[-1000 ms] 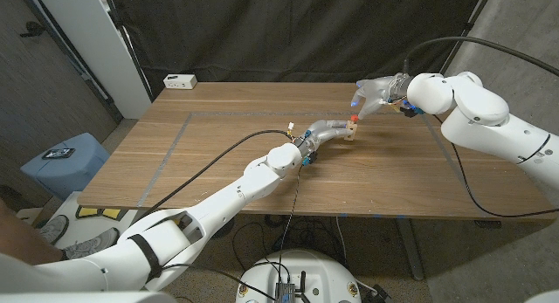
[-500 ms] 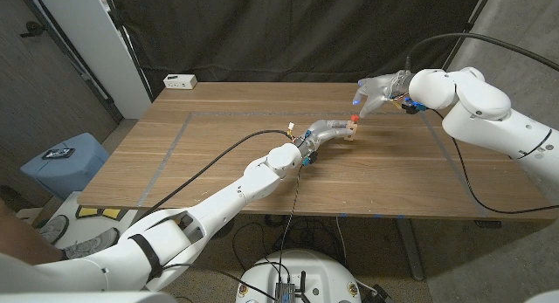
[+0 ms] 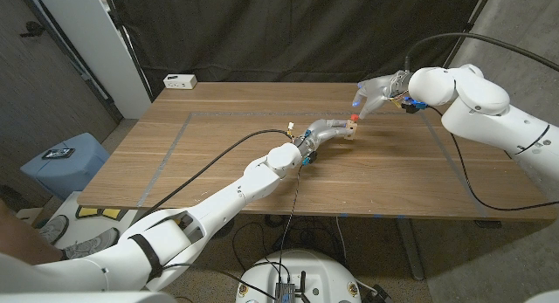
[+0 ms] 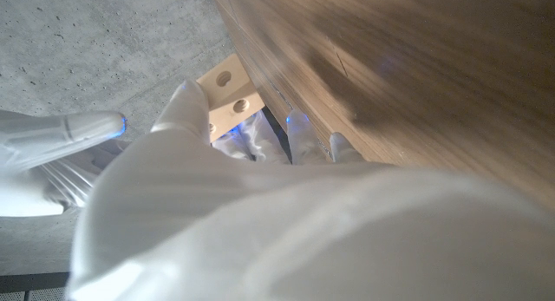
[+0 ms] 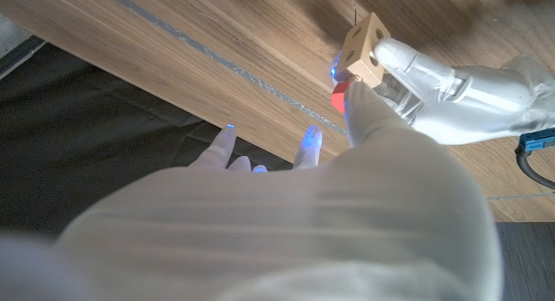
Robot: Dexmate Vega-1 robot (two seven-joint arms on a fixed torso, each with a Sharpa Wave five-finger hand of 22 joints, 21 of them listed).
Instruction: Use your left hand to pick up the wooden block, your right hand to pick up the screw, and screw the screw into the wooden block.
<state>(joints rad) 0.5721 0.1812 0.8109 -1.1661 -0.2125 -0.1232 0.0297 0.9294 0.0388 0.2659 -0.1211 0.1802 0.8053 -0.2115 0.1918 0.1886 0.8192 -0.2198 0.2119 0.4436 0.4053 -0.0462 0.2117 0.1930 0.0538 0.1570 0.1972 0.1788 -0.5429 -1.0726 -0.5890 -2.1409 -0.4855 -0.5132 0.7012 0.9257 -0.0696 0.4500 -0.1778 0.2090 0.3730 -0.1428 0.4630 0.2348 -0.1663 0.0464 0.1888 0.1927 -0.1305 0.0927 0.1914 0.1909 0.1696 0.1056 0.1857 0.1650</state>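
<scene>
Writing: none legible on any item.

Tabletop (image 3: 218, 154): wood, with a pale taped rectangle marked on it; broad bare stretch toward the near and left edges.

Black cable (image 3: 214, 159): crosses the tabletop beside the left arm, up to the wrist.

Left hand (image 3: 325, 131): right of centre, well in from the edges, fingers closed around the wooden block (image 3: 350, 132). In the left wrist view the block (image 4: 227, 90) shows two round holes.

Screw (image 3: 353, 119): red head, at the block's top; red head against the block in the right wrist view (image 5: 339, 97).

Right hand (image 3: 374, 95): just beyond the block, one fingertip on the screw, other fingers spread.

White box (image 3: 180, 80): far left corner.

Black curtain behind the far edge.
</scene>
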